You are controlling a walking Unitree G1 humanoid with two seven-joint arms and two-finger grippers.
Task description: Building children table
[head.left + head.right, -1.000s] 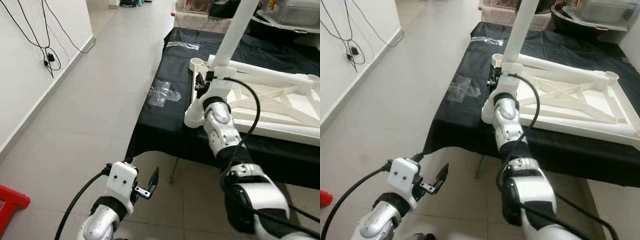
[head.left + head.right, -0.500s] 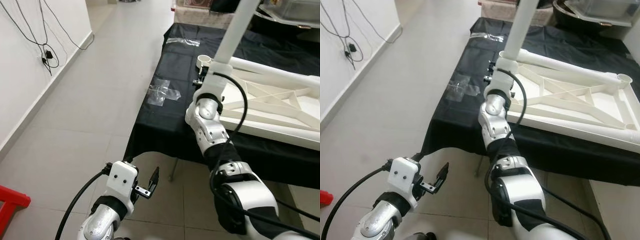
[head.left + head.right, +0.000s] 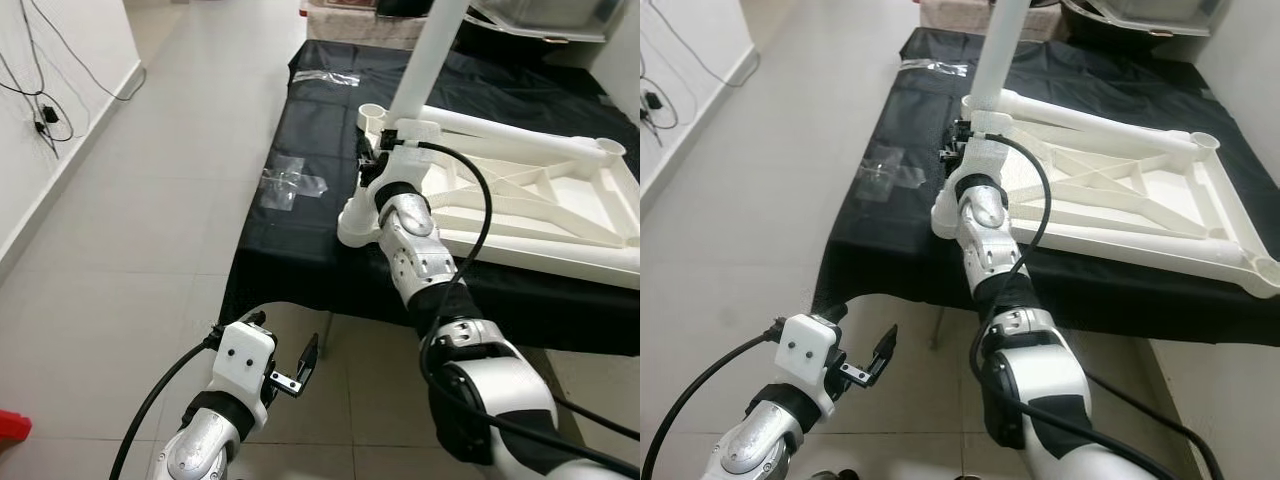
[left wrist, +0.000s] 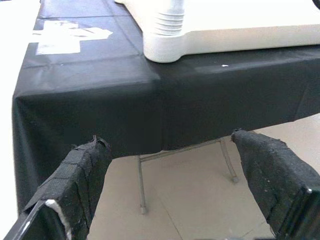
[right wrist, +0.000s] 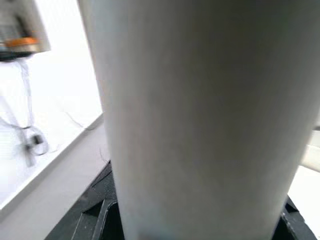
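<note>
A desk draped in black cloth [image 3: 300, 240] carries the upside-down white children's table top [image 3: 540, 215], a ribbed plastic frame lying flat across the desk's middle and near side, one rounded corner socket [image 3: 352, 222] reaching almost to the near edge. A white table leg [image 3: 428, 55] stands tilted out of the frame's near-left corner, beside an open round socket [image 3: 371, 115]. The right gripper [image 3: 378, 158] is pressed against the base of that leg, where the right wrist view has the white tube close up between the dark fingers, so it is clamped on the leg. The right arm [image 3: 425, 270] crosses the desk's near edge and hides part of the frame behind it. The left gripper [image 3: 297, 368] hangs low over the tiled floor [image 3: 140, 200] in front of the desk, fingers [image 4: 80, 175] spread apart around nothing. Two pieces of clear tape lie on the cloth, one [image 3: 291, 184] near the left edge, another [image 3: 327, 77] toward the far left corner. Cables [image 3: 40, 110] hang on the left wall.
</note>
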